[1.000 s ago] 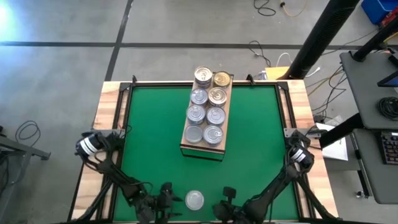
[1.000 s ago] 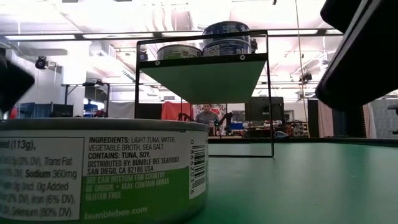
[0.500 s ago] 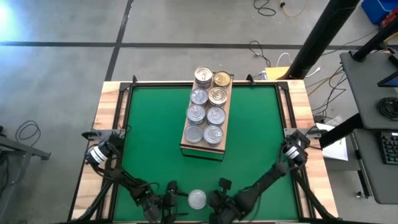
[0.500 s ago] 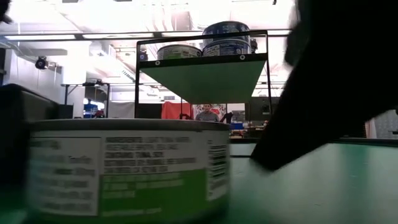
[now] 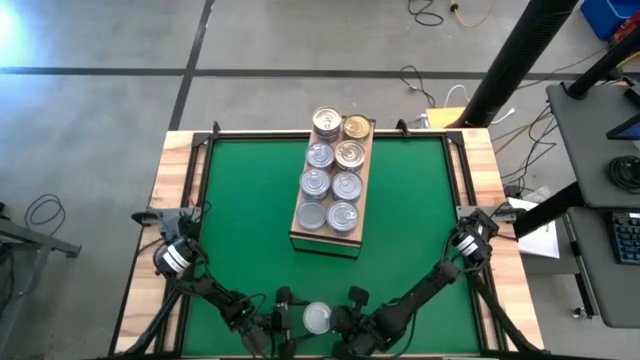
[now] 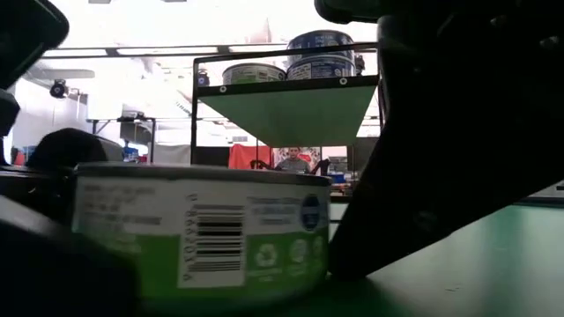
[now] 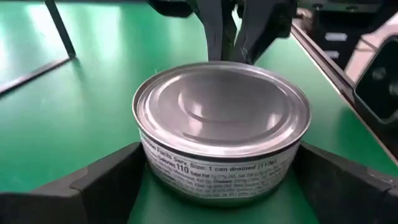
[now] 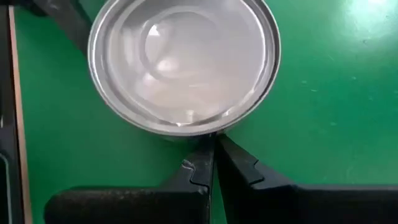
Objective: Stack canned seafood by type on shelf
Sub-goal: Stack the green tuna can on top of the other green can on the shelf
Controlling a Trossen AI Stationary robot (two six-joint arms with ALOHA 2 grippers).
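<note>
On the left, the left gripper (image 5: 283, 318) was seen low at the near edge of the green table (image 5: 240, 220). Its jaws were spread wide, one finger on each side of a lone tin (image 5: 316, 319), with no gap showing on either side in the left wrist view. The tin (image 7: 222, 127) was not squeezed yet. It stood flat on the table, plain silver side up, with no pull tab showing.

In the middle, farther back, the shelf (image 5: 298, 232) was seen, well apart from the lone tin. Eight tin tops (image 5: 333, 160) were counted on it, in two rows. Most were silver, and two at the far end looked gold.

On the right of the lone tin, the right gripper (image 5: 338, 320) was found. Its jaws were pressed shut with nothing in them, and the closed tip (image 8: 211, 163) was pushed right up against the tin's rim.

The step in hand was judged to be the picking up of this last loose tin. For the next move, the left fingers would need to be closed on the tin's sides. Then it would need to be lifted and carried to the shelf, to tins of its own kind.
</note>
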